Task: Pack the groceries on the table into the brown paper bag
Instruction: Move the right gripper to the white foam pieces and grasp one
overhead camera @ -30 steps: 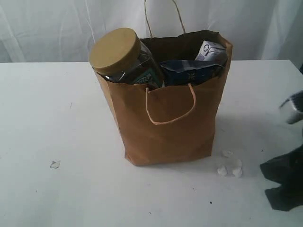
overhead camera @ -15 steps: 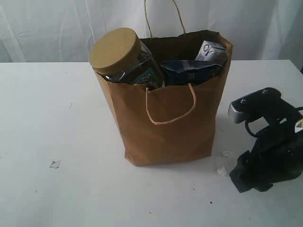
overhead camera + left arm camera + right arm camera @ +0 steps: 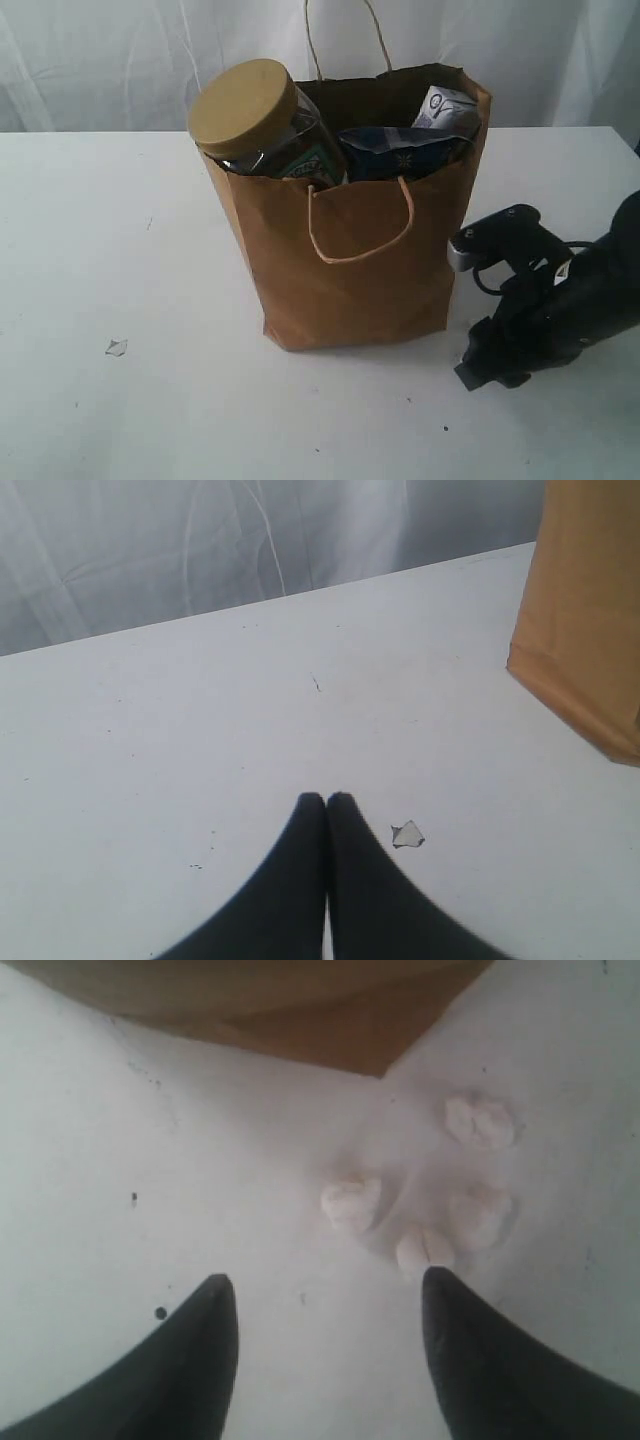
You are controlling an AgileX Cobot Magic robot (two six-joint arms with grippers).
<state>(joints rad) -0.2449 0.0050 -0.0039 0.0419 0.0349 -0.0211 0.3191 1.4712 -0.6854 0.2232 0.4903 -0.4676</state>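
- Right wrist view: my right pincer (image 3: 325, 1282) stands open with nothing between the fingers, aimed down at the table (image 3: 120, 1190).
- Four white lumps (image 3: 352, 1203) lie just ahead of the tips, and one is almost against a finger. The bag (image 3: 300, 1020) has its bottom corner just beyond them.
- Exterior view: my right arm comes in low with the wrist bent down, and the pincer is near the bag's foot, apart from the paper as far as I can tell.
- The bag stands upright, with the jar (image 3: 245, 105) and packets (image 3: 400, 150) poking out above my pincer. I see no groceries on the table, so packing looks about done.
- If a lump is my target, I'd centre on just one, drop straight, close gently and keep off the bag wall.
- My left pincer (image 3: 326, 800) is pressed closed and empty, well above the table. A chip (image 3: 407, 833) lies on the table well below and beyond its tips, and the bag is well ahead, off to one side.
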